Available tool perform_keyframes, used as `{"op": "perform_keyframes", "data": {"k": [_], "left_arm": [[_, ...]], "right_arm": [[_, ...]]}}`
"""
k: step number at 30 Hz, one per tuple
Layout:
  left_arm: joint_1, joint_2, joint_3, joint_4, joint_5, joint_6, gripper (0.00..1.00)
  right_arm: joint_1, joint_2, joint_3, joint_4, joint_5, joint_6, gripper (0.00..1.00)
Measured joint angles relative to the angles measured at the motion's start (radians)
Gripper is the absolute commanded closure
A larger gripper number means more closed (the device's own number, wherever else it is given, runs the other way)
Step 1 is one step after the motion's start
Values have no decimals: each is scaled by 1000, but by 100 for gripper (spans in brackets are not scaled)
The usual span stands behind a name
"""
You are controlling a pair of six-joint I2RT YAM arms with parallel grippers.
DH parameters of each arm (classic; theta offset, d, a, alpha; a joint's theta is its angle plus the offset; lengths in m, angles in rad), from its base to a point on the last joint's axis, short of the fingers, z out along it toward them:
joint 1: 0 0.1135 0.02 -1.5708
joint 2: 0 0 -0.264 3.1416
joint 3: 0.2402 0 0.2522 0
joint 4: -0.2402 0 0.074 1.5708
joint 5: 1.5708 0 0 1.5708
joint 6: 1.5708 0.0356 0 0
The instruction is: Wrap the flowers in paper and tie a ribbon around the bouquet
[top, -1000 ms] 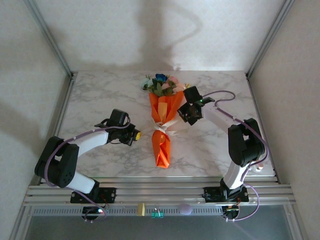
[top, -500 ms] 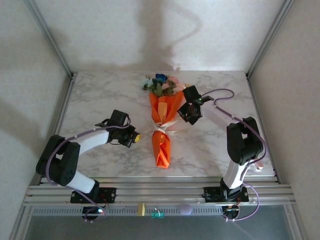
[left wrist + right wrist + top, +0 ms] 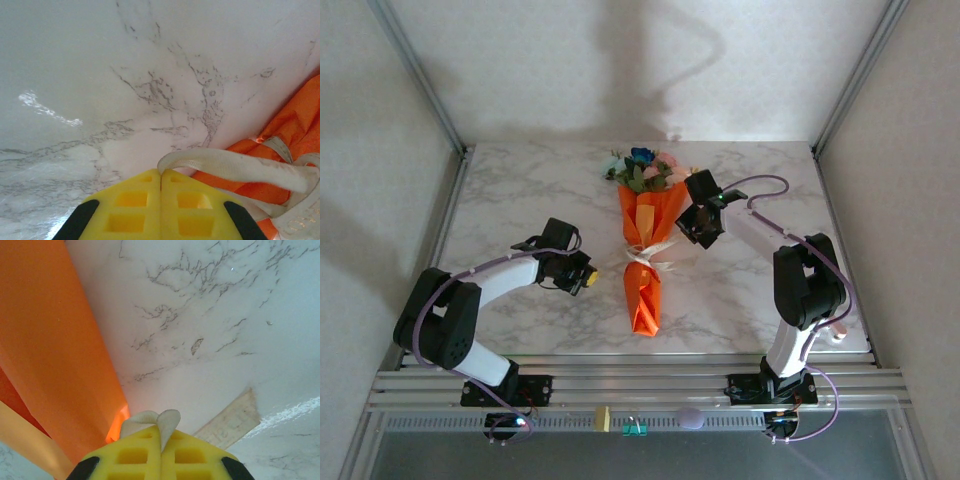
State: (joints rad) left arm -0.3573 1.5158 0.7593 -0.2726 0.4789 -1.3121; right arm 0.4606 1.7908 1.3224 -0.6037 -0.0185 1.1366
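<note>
Left hand (image 3: 161,176) is clenched, yellow fingers (image 3: 130,210) pressed flat together. Its wrist view puts a loop of the ribbon (image 3: 235,169) right at the tips; pinched or merely touching, I cannot tell. Right hand (image 3: 161,430) is clenched too, and up close two cream lobes of ribbon poke out of its seam, so it's grasping the ribbon, with the paper (image 3: 55,350) just beside it. From overhead that grip detail is too small to read. Instead you get the whole bouquet (image 3: 644,240) lying mid-worktop (image 3: 520,200), flowers (image 3: 644,170) toward the far edge, ribbon tied round its middle, one hand on each side. Count: one bouquet, one ribbon, two hands.
</note>
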Motion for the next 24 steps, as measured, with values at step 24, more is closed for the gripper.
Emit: {"op": "perform_keyframes", "data": {"k": [24], "left_arm": [[16,27,21,-55,-24,53,100]], "right_arm": [[-13,0,5,-14,9,-9,100]]}}
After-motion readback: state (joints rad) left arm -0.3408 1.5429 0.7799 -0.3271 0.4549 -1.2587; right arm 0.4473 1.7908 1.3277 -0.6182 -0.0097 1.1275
